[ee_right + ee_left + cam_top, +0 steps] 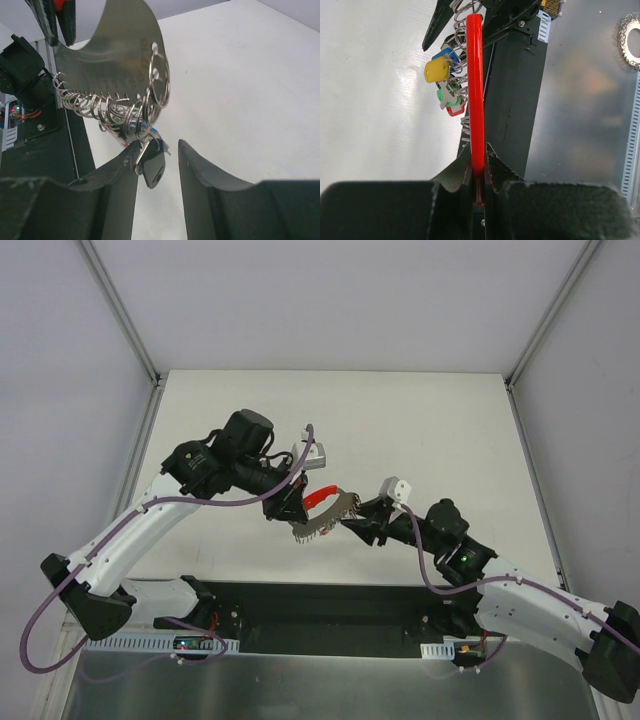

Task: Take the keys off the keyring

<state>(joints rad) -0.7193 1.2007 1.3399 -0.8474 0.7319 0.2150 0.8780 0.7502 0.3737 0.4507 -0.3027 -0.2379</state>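
The left hand (477, 162) is clamped shut on the red handle (475, 90) of a thin metal plate (112, 45), holding it in the air above the worktop (400, 420). A row of wire rings (85, 102) runs along the plate's edge. The keys (445, 82) hang in a bunch near its end, with yellow, blue, green and red heads together. The keyring (140, 120) joining them sits somewhere in that tangle of loops and cannot be picked out with certainty. The right hand (157, 150) stands open, its fingers (115, 172) on either side of the hanging bunch; one key rests against a finger but nothing is clamped. By the look of it no key has come off yet, so the whole removal is left to do. The worktop is plain matt white. Pale panels (330, 300) in aluminium framing wall it in, and a dark strip (330, 610) and a brushed metal sheet (300, 690) lie at the near edge
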